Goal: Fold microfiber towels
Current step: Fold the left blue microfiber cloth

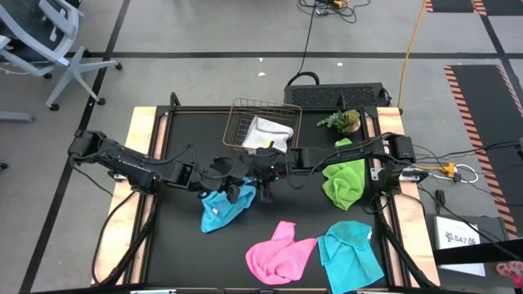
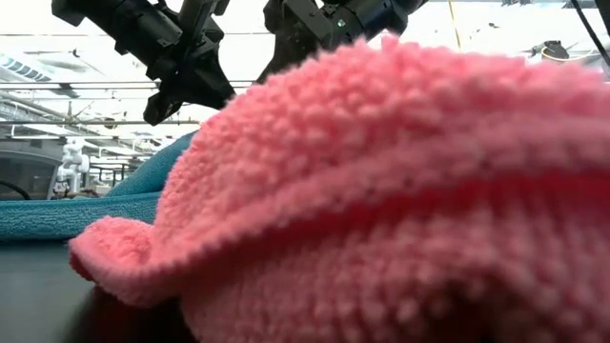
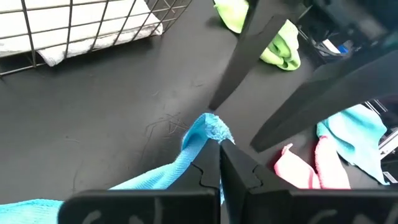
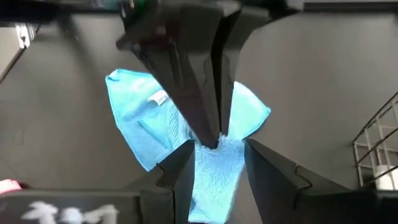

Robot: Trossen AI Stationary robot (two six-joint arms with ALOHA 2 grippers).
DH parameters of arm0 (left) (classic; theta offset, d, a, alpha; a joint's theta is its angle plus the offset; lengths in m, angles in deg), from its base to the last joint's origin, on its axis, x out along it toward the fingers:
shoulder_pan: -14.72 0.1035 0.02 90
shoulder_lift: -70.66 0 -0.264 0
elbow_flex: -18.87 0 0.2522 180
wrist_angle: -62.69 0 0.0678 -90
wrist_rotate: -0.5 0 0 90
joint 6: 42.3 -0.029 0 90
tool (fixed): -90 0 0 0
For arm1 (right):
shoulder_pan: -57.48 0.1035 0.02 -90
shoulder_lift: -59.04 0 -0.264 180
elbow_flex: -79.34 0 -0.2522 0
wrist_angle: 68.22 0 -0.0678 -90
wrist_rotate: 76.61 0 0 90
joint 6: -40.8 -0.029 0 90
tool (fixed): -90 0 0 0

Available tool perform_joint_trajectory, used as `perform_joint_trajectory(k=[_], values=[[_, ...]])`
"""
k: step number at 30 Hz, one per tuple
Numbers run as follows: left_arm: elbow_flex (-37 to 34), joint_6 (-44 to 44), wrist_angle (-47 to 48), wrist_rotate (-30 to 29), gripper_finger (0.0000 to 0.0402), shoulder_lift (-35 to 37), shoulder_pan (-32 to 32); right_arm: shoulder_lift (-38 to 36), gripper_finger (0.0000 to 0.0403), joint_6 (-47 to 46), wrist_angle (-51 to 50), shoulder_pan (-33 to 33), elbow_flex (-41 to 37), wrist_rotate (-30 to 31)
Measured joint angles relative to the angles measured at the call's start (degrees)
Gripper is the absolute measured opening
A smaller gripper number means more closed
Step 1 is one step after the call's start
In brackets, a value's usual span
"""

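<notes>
On the black counter (image 1: 172,245), taking the copper wire basket (image 1: 245,121) at its far edge as the mark, the work looks barely begun. None of the soft microfiber towels outside the basket lies flat or squared: each is a rumpled heap, so by my judgement nearly all the folding is still to do.

Left of the basket and nearer the camera side, the left pincer (image 1: 231,190) is clenched on a corner of a cyan-blue microfiber towel (image 1: 222,208). The left wrist view shows its two fingers pressed together with a tuft of that cloth pinched between them, the rest trailing down to the counter. This towel lies crumpled just in front of the basket, towards the counter's middle.

Just beside it, directly in front of the basket, the right pincer (image 1: 265,193) stands released. In the right wrist view its fingers are apart on either side of a strip of the same blue cloth, not squeezing it. The left pincer's closed tips reach into the gap from the opposite side.

Inside the basket sits a white-grey towel (image 1: 268,132), folded flat. Farther front from the basket lie a crumpled pink towel (image 1: 279,251) and, to its right, a second cyan-blue towel (image 1: 351,251). Right of the basket, beside a small green plant (image 1: 344,121), a lime green towel (image 1: 343,180) is heaped.
</notes>
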Motion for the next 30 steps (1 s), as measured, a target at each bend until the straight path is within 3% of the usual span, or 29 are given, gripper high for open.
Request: perform_joint_trajectory(k=[26, 30], values=[[0.0, 1.5, -0.4, 1.6, 0.0, 0.0, -1.9, 0.3, 0.013, 4.5, -0.4, -2.2, 0.0, -0.5], [0.0, 1.4, -0.4, 1.6, 0.0, 0.0, -1.9, 0.3, 0.013, 3.9, 0.8, -2.1, -1.2, -4.3]])
